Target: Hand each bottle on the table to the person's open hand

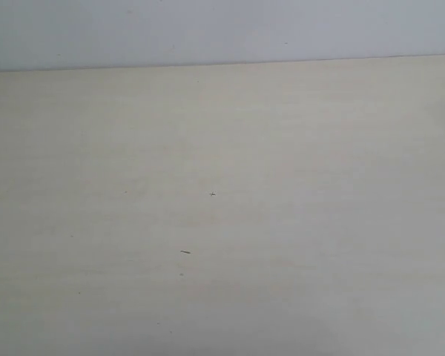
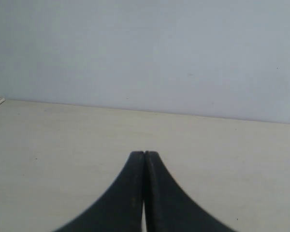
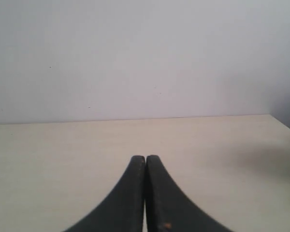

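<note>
Tabletop [image 1: 282,222] beneath left pincer [image 2: 144,153], right pincer [image 3: 145,157], jaws pressed together

No text, label or number is readable on the table [image 1: 297,222].

Backdrop here is a wall [image 1: 222,30], plain pale bluish-grey and matte, running as a strip across the whole top of the frame in the exterior view. Both wrist views catch it too, same flat colour, with a few tiny dark dots [image 3: 50,67] scattered on it.
</note>
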Available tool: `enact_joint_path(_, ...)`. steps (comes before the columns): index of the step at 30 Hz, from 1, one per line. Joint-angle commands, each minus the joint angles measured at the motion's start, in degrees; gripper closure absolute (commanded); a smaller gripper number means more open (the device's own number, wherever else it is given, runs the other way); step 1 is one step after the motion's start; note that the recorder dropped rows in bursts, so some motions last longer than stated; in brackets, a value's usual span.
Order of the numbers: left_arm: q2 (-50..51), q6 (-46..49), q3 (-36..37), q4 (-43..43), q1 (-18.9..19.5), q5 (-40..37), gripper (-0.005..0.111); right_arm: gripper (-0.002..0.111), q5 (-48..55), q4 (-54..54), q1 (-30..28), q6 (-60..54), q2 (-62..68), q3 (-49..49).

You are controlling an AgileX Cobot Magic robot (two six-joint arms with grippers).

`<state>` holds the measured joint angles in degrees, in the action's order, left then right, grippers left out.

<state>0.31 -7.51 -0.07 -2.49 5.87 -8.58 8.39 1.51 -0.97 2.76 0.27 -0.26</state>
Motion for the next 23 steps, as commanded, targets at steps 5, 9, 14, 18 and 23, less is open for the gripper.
enact_joint_path(5, -0.3, 0.0, 0.1, -0.1, -0.3, 0.3, 0.107, 0.108, 0.0, 0.0, -0.3, 0.2, -0.3, 0.3)
enact_joint_path(9, -0.3, 0.0, 0.1, -0.1, -0.3, 0.3, 0.107, 0.108, 0.0, 0.0, -0.3, 0.2, -0.3, 0.3)
enact_joint_path(14, -0.3, 0.0, 0.1, -0.1, -0.3, 0.3, 0.107, 0.108, 0.0, 0.0, -0.3, 0.3, -0.3, 0.3)
enact_joint_path(18, -0.3, 0.0, 0.1, -0.1, -0.3, 0.3, 0.107, 0.108, -0.8, 0.0, -0.3, 0.3, -0.3, 0.3)
enact_joint_path(23, -0.3, 0.0, 0.1, -0.1, -0.3, 0.3, 0.107, 0.108, -1.2, 0.0, -0.3, 0.2, -0.3, 0.3)
